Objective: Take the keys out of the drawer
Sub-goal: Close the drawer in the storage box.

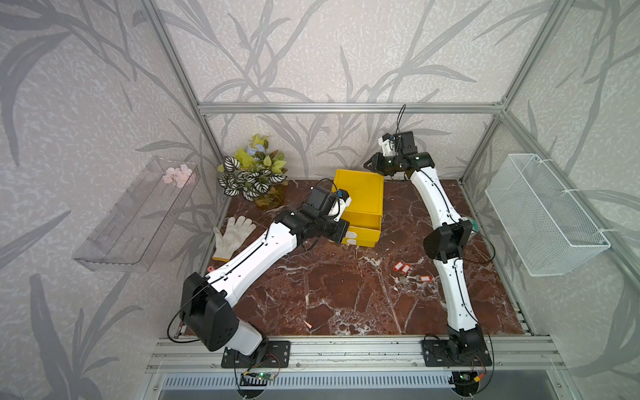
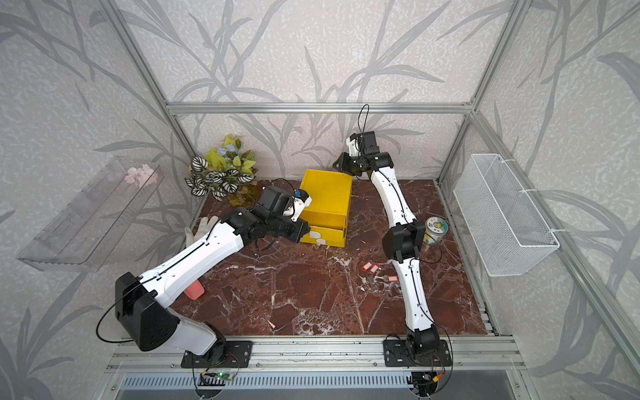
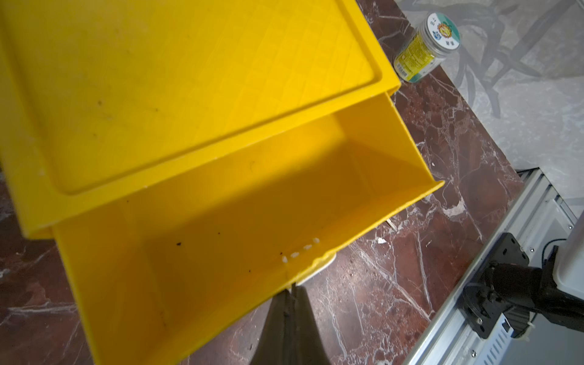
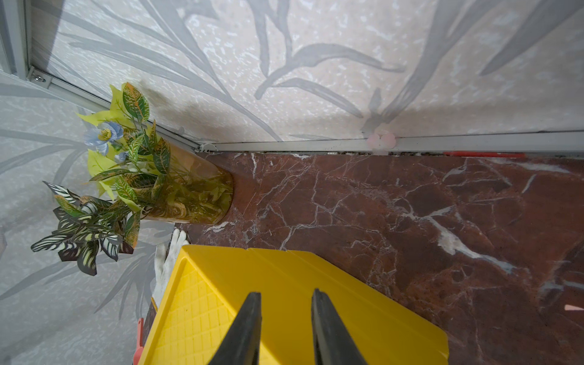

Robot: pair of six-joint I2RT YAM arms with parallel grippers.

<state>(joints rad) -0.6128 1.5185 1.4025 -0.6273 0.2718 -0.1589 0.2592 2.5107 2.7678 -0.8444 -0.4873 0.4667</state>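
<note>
Seemingly empty drawer (image 3: 221, 205); left gripper (image 3: 289, 303) clamped closed at its lip; right gripper (image 4: 286, 316) part-spread, holding nothing; tugging may drag the cabinet (image 3: 189, 79).

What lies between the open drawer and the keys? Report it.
Only bare tabletop with tiny scraps separates drawer and keys, shown in both top views.

Print on jar (image 3: 420, 53) lid, side label too blurred to read; nothing else legible.
</note>
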